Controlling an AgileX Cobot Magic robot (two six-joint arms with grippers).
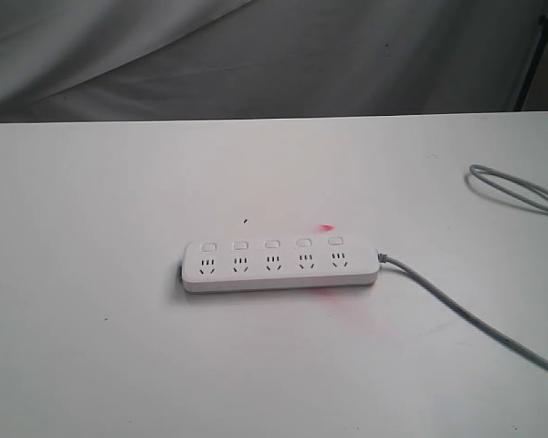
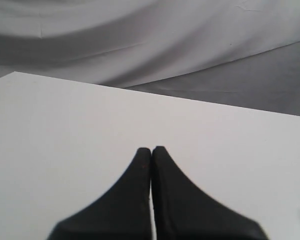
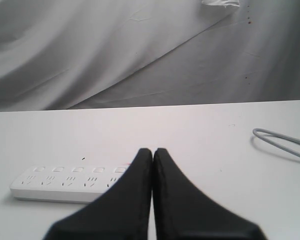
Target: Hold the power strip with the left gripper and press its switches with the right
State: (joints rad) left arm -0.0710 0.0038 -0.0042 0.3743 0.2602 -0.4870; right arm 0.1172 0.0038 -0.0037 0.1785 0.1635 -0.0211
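The white power strip (image 1: 280,265) lies flat in the middle of the white table (image 1: 91,274), its row of small switches (image 1: 270,245) along the far side above the sockets. Its grey cord (image 1: 475,315) leaves the right end toward the front right. Neither gripper shows in the exterior view. In the left wrist view my left gripper (image 2: 151,149) is shut with nothing in it, over bare table, and the strip's end just shows at that view's right edge. In the right wrist view my right gripper (image 3: 153,150) is shut and empty, with the power strip (image 3: 65,185) ahead and partly hidden behind one finger.
A loop of the grey cord (image 1: 516,190) lies near the table's right edge and shows as a cord loop (image 3: 282,142) in the right wrist view. A faint red smear (image 1: 342,301) marks the table by the strip's right end. Grey cloth (image 1: 256,55) hangs behind the far edge.
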